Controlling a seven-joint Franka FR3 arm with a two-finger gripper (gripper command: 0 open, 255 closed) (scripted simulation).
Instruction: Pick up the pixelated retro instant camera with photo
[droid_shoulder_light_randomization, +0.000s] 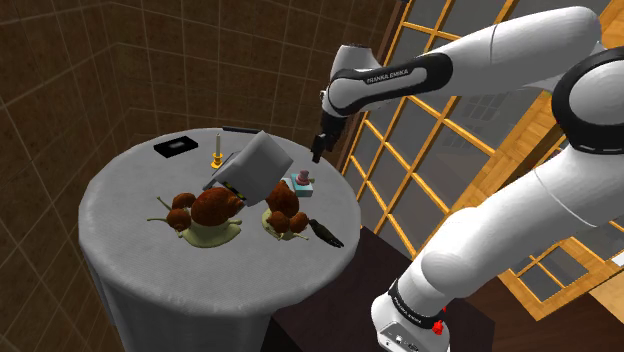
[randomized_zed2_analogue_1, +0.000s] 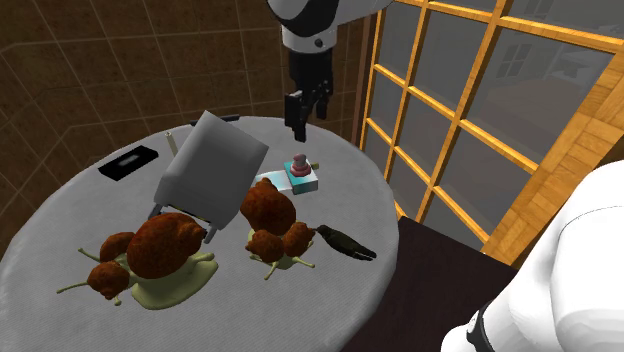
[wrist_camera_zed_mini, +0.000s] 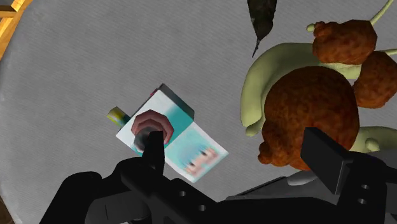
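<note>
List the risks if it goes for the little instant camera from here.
1. The open gripper is off centre. In the wrist view one finger overlaps the instant camera, so a straight descent may land on it rather than around it.
2. The brown-shelled snail sits close beside the camera, and the other finger could strike it on the way down.
</note>
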